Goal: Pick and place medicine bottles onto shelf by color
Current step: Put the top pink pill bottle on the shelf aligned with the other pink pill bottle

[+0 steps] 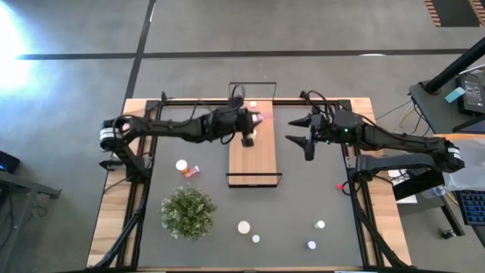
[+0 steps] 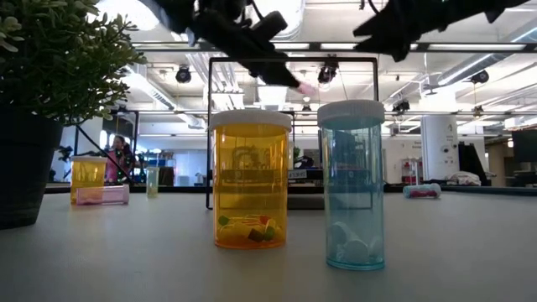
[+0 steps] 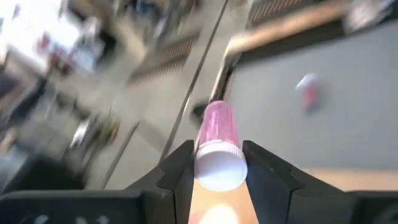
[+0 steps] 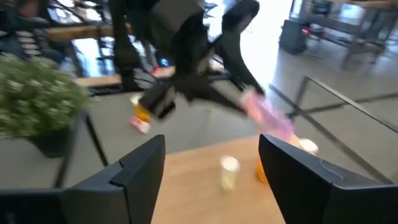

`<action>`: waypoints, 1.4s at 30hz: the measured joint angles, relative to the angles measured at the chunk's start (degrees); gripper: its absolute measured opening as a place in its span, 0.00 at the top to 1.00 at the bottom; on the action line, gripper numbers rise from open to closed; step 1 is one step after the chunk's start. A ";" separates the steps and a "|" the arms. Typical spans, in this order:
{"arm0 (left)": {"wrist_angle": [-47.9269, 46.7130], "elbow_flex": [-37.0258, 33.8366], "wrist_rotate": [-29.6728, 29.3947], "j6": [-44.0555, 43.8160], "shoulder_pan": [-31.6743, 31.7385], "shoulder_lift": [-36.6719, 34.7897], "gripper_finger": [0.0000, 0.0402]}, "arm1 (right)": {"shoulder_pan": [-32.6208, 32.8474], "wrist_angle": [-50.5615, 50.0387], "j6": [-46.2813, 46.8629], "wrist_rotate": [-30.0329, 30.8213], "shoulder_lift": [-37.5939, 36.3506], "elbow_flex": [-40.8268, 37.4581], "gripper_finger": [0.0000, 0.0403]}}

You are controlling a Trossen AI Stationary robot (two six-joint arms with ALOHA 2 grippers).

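Over the far end of the wooden shelf (image 1: 252, 155), your left gripper (image 1: 255, 118) is clenched on a pink medicine bottle (image 3: 217, 127), white cap toward the wrist and pink body pointing out past the fingertips. The bottle lies tilted between the fingers, not upright, so turn the wrist until the base faces down before you lower it; if you let go at this angle it will likely roll along the board. In the right wrist view three small bottles already stand on the shelf, a white-capped pale one (image 4: 229, 171), an orange one (image 4: 261, 169) just beside it and another white-capped one at the far end. Whether a pink group has been started cannot be told from here, so pick a bare stretch of board apart from those three and keep the colours separate. Come down slowly, feel for the base to sit flat, then release and lift straight up so the fingers do not drag the cap.

Your right gripper (image 1: 301, 138) hangs just beside the shelf's right edge with its fingers spread and nothing between them. Keep it clear of the left arm's path while the pink bottle goes down; the two grippers are near each other over a narrow board.

More bottles wait on the dark table mat (image 1: 311, 189): an orange bottle (image 1: 189, 171) standing beside the green plant (image 1: 187, 211), a pink one lying next to it, and several white-capped ones (image 1: 244, 226) toward the near edge
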 joint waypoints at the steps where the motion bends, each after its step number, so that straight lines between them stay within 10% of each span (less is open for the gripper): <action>1: -5.64 2.56 -2.04 -1.00 0.47 0.00 0.73 | 0.00 -0.42 0.02 0.94 -0.55 -0.68 0.39; 12: -49.78 23.87 1.51 -17.12 8.13 -0.13 0.73 | 0.00 -0.25 -0.32 3.17 -1.83 -4.46 0.38; 19: -52.29 24.30 16.18 -22.84 14.25 0.26 0.73 | -0.09 -0.24 -0.76 4.15 -1.74 -4.46 0.38; 42: -59.19 29.00 19.16 -25.64 20.12 12.70 0.73 | -0.09 -0.40 -0.57 4.13 -1.58 -4.48 0.38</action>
